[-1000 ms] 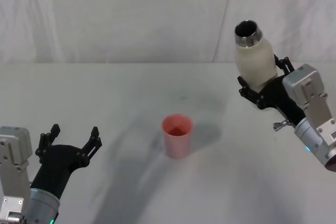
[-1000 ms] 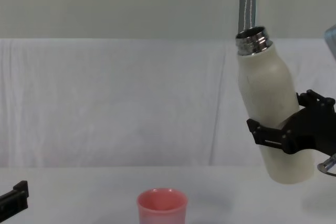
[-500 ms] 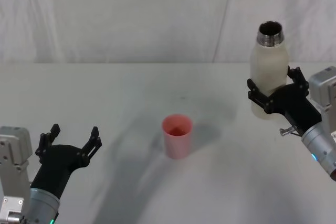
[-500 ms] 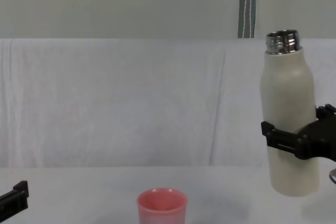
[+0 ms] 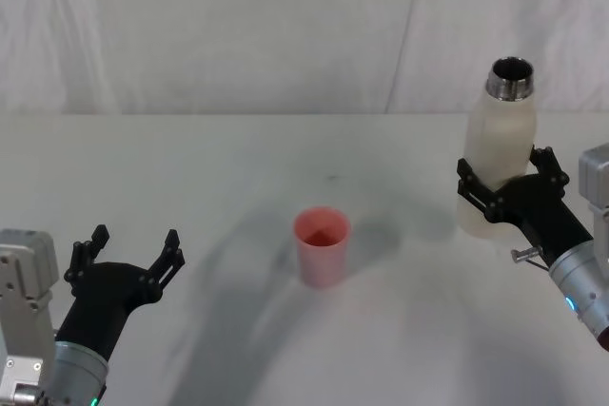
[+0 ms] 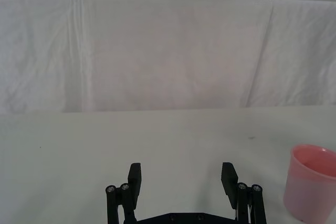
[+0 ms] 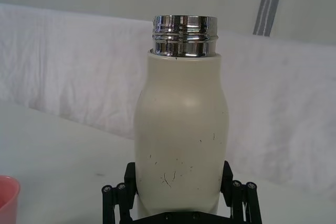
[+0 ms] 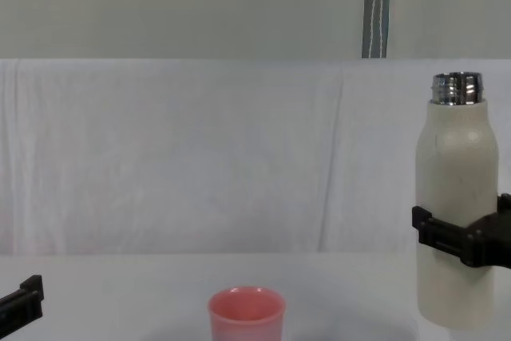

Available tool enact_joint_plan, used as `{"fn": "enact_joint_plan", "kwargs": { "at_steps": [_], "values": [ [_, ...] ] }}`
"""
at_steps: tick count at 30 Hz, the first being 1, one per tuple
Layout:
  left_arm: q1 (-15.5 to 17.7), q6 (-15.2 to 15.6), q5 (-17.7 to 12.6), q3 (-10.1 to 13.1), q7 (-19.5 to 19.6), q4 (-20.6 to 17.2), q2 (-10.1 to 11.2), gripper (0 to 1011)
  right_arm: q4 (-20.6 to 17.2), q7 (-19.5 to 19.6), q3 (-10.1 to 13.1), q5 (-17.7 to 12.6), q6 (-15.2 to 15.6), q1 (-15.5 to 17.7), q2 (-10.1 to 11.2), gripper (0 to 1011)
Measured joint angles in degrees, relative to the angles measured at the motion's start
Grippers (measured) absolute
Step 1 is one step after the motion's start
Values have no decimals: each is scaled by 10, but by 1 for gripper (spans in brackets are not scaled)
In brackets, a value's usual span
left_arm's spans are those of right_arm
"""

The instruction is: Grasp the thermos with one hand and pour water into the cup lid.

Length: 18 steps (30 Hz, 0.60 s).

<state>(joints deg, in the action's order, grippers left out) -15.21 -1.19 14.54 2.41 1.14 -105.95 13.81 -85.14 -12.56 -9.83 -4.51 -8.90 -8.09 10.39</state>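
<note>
Thermos (image 5: pixel 498 161), cream-white and upright with its silver neck uncapped, sits clamped in the right end effector (image 5: pixel 509 187) at the right of the counter (image 5: pixel 238 187), well apart from the pink cup lid (image 5: pixel 322 246) at centre, while the left end effector (image 5: pixel 128 256) rests spread wide and empty near the front left.

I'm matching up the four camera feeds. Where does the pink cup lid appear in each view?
Head view: cup lid at centre, on the table.
Chest view: bottom edge, left of centre.
Left wrist view: lower right corner.
Right wrist view: a pink sliver at the lower left corner.
Shared landmark in all but the left wrist view: the thermos, upright in the right gripper.
</note>
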Motion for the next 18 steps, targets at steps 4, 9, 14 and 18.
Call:
{"fn": "enact_joint_plan", "kwargs": {
  "at_steps": [4,9,14,18],
  "values": [
    [0,0,0,0,0,0,0,1001,3,2,1,-3,2,2,-2,955],
    [0,0,0,0,0,0,0,1001,7,5,4,-9,4,6,-5,955],
    [0,0,0,0,0,0,0,1001,13,6,10,-18,6,11,-8,955],
    [0,0,0,0,0,0,0,1001,17,7,12,-21,6,12,-9,955]
  ]
}}
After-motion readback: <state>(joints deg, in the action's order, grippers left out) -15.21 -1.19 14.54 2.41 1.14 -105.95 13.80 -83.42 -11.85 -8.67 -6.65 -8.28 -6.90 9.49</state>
